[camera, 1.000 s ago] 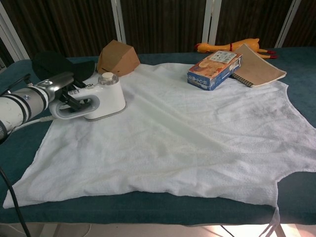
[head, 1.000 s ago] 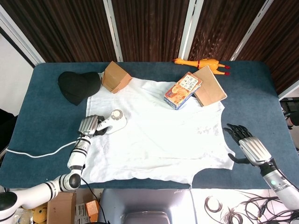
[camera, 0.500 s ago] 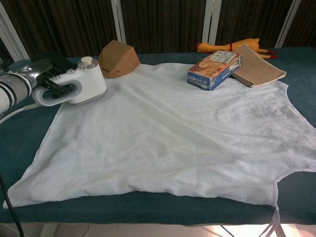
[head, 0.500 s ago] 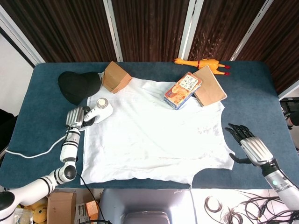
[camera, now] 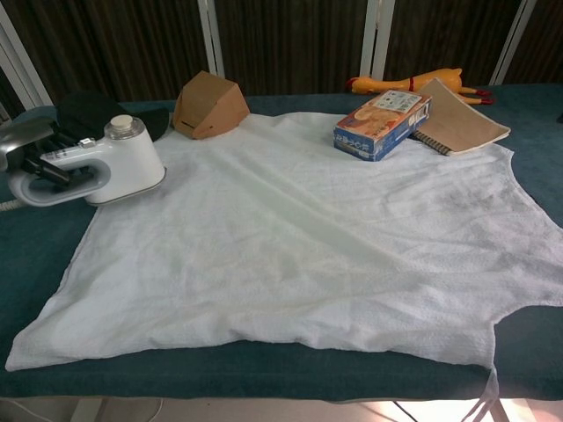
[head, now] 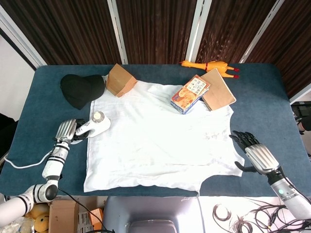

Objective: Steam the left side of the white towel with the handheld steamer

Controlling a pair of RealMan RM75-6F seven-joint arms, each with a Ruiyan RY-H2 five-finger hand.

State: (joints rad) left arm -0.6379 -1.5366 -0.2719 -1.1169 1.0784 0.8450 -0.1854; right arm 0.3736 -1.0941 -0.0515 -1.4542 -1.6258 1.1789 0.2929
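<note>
The handheld steamer (head: 93, 126) sits at the left edge of the white towel (head: 160, 138), its handle gripped by the left hand (head: 65, 131) just off the cloth, while the right hand (head: 253, 153), fingers spread and holding nothing, hovers beyond the towel's far right corner.

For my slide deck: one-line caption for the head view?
Left hand holds white handheld steamer at white towel's left edge.
</note>
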